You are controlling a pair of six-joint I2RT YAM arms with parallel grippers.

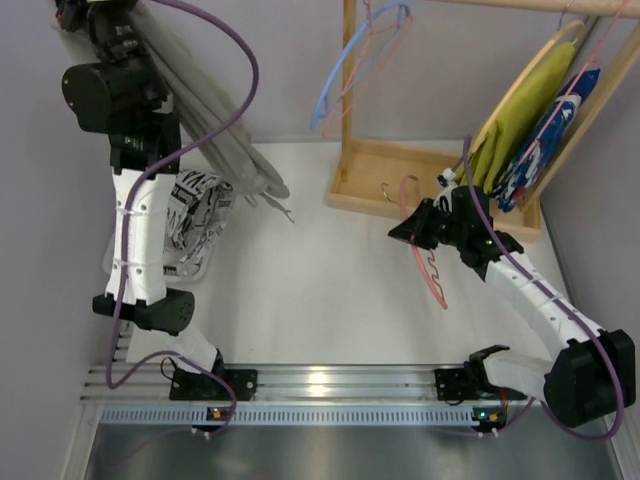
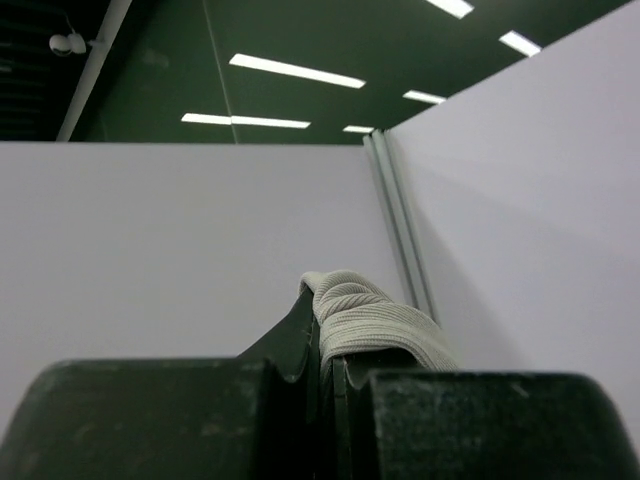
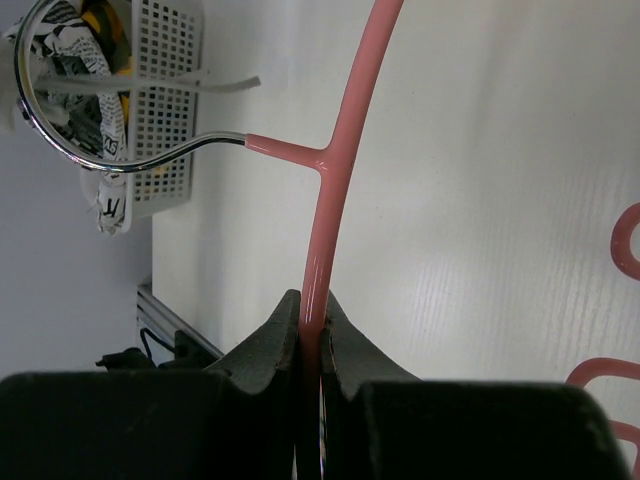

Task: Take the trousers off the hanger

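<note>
The grey-taupe trousers (image 1: 225,130) hang in a long fold from my raised left gripper (image 1: 98,12) at the top left, their lower end near the table. They are apart from the hanger. In the left wrist view the left gripper (image 2: 325,335) is shut on a bunched ribbed fold of the trousers (image 2: 375,320). The pink hanger (image 1: 428,262) lies slanted over the table at the right, and my right gripper (image 1: 410,232) is shut on it. In the right wrist view the right gripper (image 3: 312,312) pinches the hanger's thin pink arm (image 3: 335,150) just below its metal hook (image 3: 60,140).
A white mesh basket (image 1: 200,262) holding black-and-white cloth stands under the left arm, also in view as basket (image 3: 165,100). A wooden rack (image 1: 420,190) at the back right carries a light blue hanger (image 1: 345,70), a yellow-green garment (image 1: 525,115) and a blue patterned cloth (image 1: 540,160).
</note>
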